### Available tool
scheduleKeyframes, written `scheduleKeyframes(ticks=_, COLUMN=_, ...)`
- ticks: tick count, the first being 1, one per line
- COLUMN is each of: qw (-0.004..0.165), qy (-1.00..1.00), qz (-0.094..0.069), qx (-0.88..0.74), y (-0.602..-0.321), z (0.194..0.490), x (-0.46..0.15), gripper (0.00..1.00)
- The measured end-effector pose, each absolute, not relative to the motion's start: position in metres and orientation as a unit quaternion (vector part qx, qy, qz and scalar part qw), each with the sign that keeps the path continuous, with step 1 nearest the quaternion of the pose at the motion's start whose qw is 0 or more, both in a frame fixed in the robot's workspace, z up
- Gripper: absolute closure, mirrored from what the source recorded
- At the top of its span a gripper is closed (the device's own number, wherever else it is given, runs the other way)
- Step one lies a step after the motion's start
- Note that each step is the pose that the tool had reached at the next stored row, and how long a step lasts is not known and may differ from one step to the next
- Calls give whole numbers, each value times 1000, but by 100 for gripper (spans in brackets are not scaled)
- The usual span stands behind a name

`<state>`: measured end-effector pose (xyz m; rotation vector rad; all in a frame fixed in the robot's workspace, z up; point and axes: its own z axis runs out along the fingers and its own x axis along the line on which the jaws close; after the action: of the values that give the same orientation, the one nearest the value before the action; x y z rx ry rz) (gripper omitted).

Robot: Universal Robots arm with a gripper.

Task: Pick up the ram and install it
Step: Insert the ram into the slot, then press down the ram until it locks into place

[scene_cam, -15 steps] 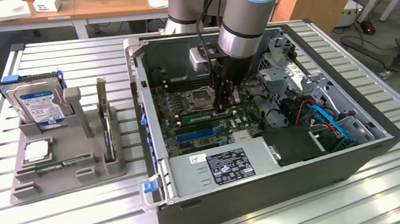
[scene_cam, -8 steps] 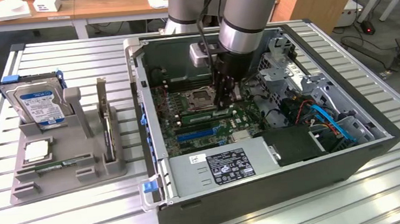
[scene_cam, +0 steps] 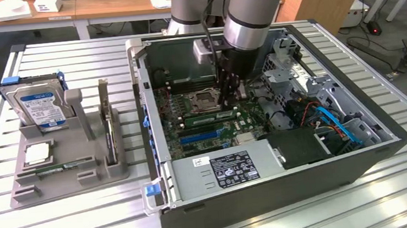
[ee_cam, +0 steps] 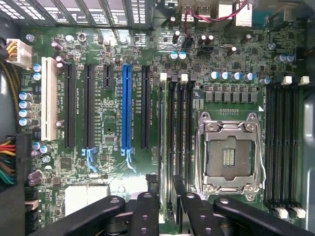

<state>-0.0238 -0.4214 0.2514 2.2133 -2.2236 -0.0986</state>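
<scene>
The ram, a long green stick with black chips, stands on edge in a memory slot of the motherboard, just in front of the empty processor socket. My gripper reaches down into the open computer case and hangs over the end of that stick toward the exterior view's right. It is open and I see nothing in it. In the wrist view the gripper straddles the dark memory slots, its black fingers apart on either side. The socket lies beside them.
A grey parts tray stands at the exterior view's left. It carries a hard drive, a square silver processor, an upright card and a thin strip in its front groove. The case wall, power supply and blue cables surround the arm.
</scene>
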Motion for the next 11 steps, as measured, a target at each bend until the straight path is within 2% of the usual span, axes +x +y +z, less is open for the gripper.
scheduleKeyframes(ticks=11, qw=1, qy=-708, qz=-31, qx=705, y=-421, z=252, x=-24, gripper=76)
